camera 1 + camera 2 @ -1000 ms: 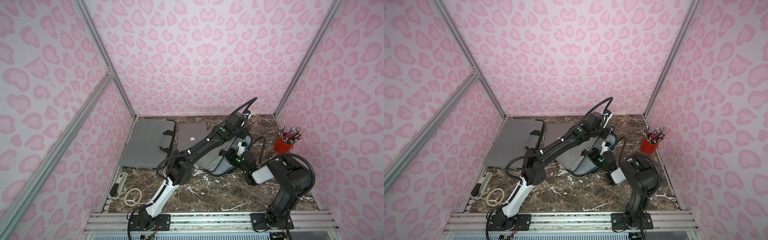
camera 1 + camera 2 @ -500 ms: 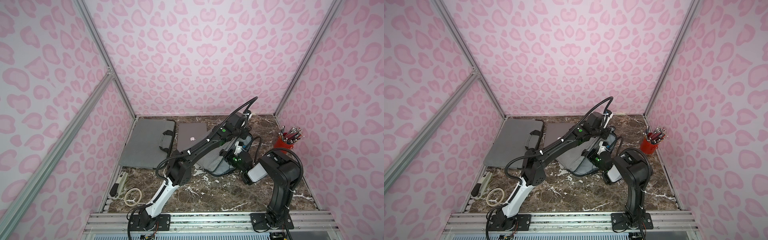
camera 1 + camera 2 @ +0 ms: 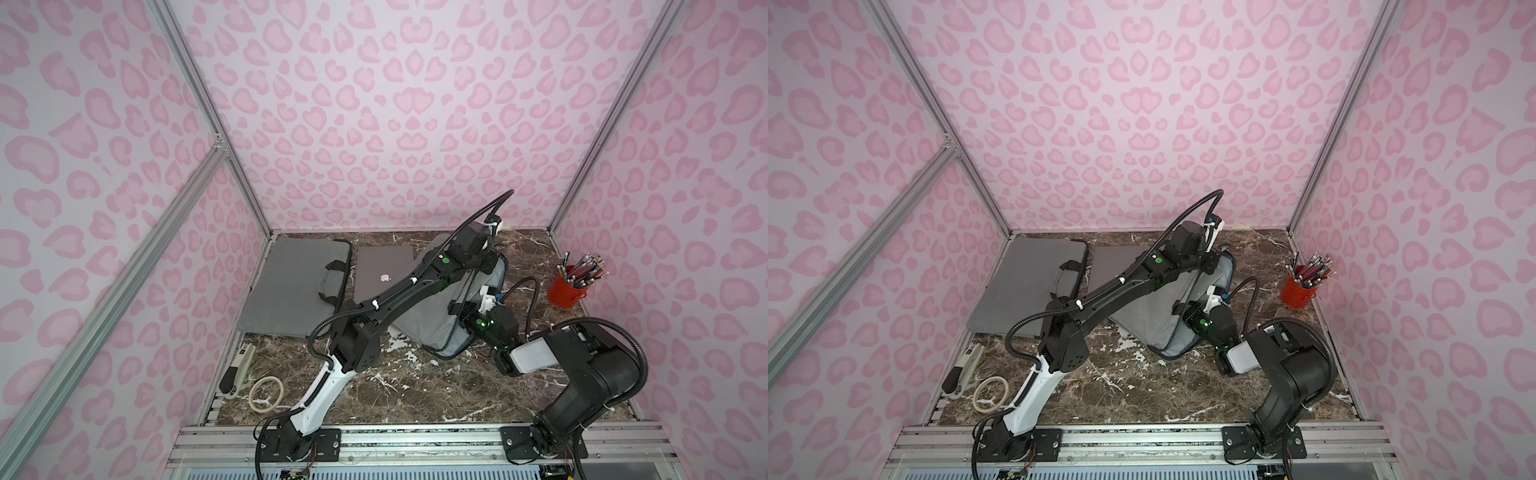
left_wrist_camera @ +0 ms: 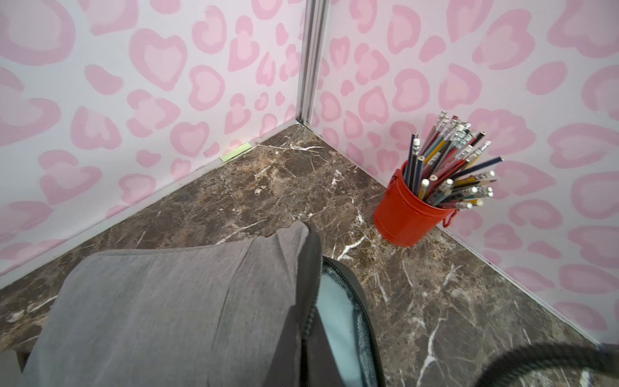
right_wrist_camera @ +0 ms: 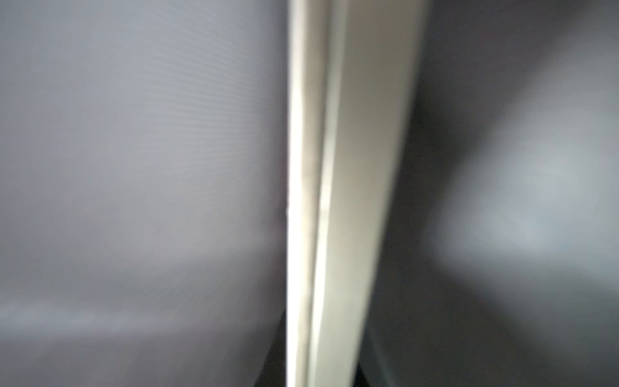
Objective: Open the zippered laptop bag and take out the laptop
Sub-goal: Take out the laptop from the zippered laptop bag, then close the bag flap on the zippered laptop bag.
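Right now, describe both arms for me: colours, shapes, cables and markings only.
The left arm is slim and black with a white lower link, a ribbed black cable hose tied on with white ties, and a green dot. The right arm is black too, with a pale grey forearm shell, green lights and a looping ribbed hose.

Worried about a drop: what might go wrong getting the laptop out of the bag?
The left gripper holds up the bag's flap; a slip could drop it on the right arm. Only the laptop's thin edge shows, blurred, so any hold may be shallow. The cup stands near that arm and could tip.
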`<control>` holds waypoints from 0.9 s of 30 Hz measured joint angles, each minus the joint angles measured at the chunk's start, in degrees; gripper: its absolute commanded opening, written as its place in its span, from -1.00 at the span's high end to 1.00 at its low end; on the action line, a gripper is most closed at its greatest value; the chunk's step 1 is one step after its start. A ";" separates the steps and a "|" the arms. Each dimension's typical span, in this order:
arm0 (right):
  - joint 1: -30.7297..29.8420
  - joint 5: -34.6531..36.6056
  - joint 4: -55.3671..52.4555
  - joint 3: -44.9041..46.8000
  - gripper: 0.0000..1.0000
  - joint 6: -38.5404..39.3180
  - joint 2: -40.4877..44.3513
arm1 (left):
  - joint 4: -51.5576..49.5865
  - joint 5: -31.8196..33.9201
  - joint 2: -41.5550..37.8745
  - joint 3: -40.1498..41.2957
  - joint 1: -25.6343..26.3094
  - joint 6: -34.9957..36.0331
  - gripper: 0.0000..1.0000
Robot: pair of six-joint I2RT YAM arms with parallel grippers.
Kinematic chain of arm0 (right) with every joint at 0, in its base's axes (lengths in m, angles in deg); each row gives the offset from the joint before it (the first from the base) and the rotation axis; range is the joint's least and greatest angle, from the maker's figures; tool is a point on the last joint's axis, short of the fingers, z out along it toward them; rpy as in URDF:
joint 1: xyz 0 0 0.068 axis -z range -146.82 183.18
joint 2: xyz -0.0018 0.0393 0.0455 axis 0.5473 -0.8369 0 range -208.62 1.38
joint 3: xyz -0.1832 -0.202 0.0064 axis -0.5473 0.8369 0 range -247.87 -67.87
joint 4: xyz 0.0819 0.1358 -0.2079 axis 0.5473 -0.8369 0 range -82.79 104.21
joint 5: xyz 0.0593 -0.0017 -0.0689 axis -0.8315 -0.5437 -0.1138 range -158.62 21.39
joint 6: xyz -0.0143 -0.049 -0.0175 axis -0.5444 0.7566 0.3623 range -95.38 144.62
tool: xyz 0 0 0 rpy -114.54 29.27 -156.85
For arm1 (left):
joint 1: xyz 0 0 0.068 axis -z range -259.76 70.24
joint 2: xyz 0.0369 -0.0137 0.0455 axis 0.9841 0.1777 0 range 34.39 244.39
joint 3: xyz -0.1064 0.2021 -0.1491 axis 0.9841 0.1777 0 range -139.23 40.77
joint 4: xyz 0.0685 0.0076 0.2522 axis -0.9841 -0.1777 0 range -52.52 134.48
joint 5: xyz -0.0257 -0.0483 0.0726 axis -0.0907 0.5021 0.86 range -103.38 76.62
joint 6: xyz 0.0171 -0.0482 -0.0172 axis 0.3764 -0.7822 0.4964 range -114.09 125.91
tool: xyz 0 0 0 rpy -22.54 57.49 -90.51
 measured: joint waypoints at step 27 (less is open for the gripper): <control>21.88 5.86 -61.64 0.33 1.00 17.49 54.05 | 1.31 1.62 6.62 -1.77 -1.68 -3.65 0.33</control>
